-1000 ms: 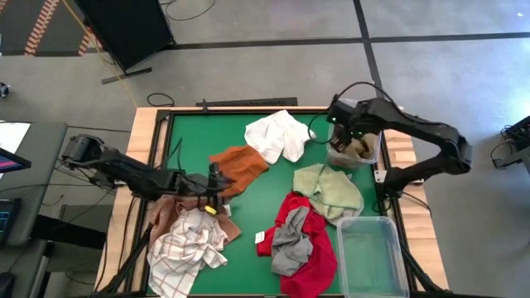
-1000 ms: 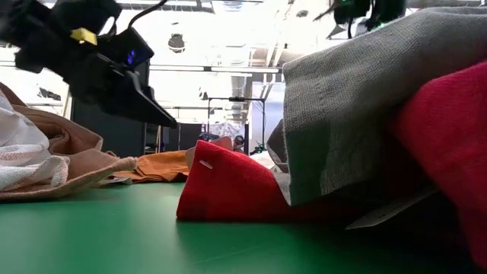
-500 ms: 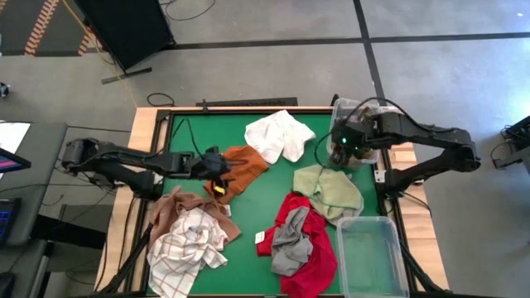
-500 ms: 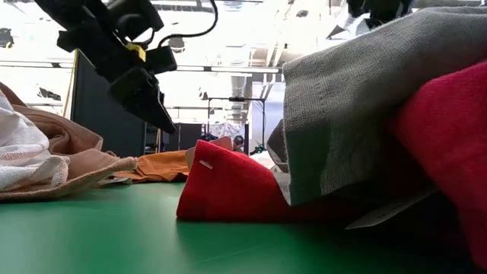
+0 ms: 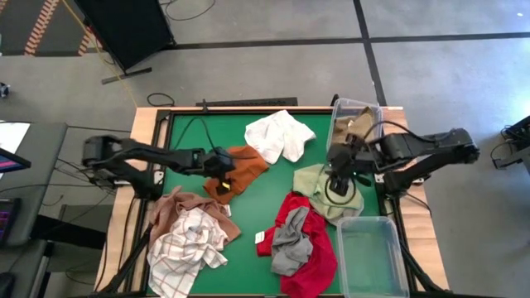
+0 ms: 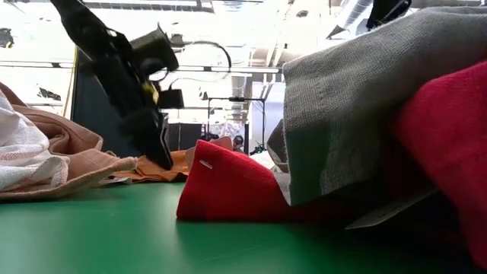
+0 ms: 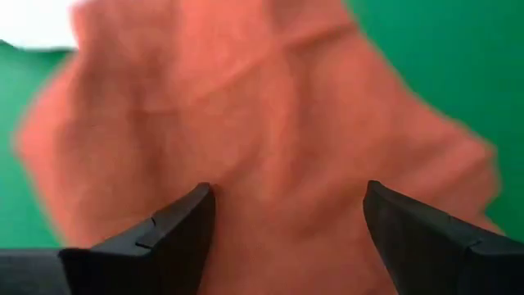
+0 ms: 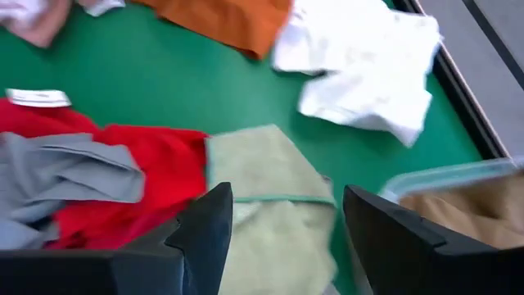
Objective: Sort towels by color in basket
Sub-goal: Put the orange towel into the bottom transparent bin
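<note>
Both arms have shifted since earlier frames: left gripper [image 5: 222,170] has slid from the tan/check pile onto the rust orange towel [image 5: 240,167], jaws spread, nothing held; right gripper [image 5: 335,170] has left the back bin [image 5: 351,112] & hangs over the pale green towel [image 5: 330,192], fingers apart, empty.

Progress, as I judge it: early. Only a tan towel [image 8: 463,209] sits in that bin; front bin [image 5: 371,257] has none. White towel [image 5: 280,135], red towel [image 5: 308,248], grey towel [image 5: 290,247], check towel [image 5: 186,248] lie on the table [image 5: 248,211] w/ the rest unsorted.
</note>
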Robot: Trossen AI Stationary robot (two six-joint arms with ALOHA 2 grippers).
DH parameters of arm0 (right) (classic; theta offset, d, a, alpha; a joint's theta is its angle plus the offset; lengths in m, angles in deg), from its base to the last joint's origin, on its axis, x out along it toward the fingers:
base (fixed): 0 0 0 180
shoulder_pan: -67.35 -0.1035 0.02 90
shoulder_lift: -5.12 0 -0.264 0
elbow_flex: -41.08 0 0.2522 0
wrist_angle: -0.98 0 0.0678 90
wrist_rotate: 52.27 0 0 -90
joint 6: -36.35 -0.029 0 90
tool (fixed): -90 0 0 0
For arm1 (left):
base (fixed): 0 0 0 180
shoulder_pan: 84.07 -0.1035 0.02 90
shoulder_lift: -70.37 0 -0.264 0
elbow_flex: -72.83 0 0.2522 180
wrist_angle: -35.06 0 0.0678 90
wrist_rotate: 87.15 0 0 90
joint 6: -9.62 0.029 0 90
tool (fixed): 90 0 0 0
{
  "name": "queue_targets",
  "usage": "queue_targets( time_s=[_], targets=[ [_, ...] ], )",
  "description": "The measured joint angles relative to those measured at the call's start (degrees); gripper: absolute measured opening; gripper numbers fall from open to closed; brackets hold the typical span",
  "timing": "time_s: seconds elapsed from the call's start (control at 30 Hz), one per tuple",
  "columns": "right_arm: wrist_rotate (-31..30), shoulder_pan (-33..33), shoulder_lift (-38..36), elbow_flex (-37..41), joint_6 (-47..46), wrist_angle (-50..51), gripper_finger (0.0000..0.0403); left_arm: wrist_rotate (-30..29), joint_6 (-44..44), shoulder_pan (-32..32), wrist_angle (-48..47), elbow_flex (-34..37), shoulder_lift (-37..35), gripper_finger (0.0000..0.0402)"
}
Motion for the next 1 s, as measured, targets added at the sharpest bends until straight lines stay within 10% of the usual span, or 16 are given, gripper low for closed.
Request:
queue_targets(
  time_s=[0.33, 0.63, 1.0],
  targets=[
    [-1.32, -6.75, -0.02, 0.00, -5.03, -0.42, 0.0260, 7.67, -0.25, -1.84, 4.00, -3.02, 11.97, 0.0265],
    [-2.70, -9.46, 0.02, 0.00, -6.32, -0.75, 0.0260, 13.86, 3.79, -1.65, 2.72, -5.96, 12.43, 0.0024],
    [-2.68, -14.60, 0.04, 0.00, -7.90, -0.73, 0.0260, 18.13, 6.44, 4.67, 2.18, -13.15, 7.47, 0.0005]
  ],
)
